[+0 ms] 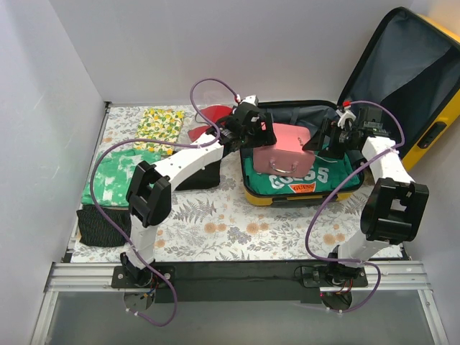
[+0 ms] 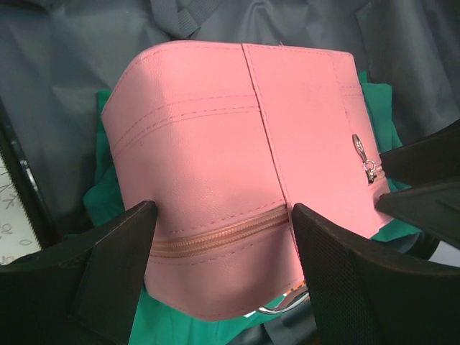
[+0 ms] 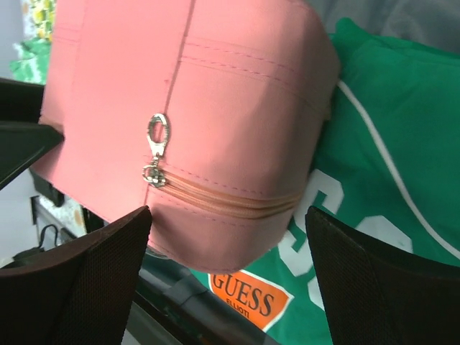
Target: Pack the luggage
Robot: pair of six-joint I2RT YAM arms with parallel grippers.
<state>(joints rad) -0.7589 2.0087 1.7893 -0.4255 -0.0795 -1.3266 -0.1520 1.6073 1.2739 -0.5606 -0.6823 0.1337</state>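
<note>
The luggage, a yellow hard-shell suitcase, lies open at the back right, its grey-lined lid leaning on the wall. Inside, a green Guess shirt lies flat, and a small pink case rests on it. My left gripper is at the case's left end, its pads pressed on both sides of the zipped corner. My right gripper is at the right end and open. Green shirt shows between the case and one finger.
Left of the suitcase lie a lemon-print cloth, a green-and-white folded piece, a dark striped piece, a red item and a black item. All sit on a floral tablecloth, with white walls at the left and back.
</note>
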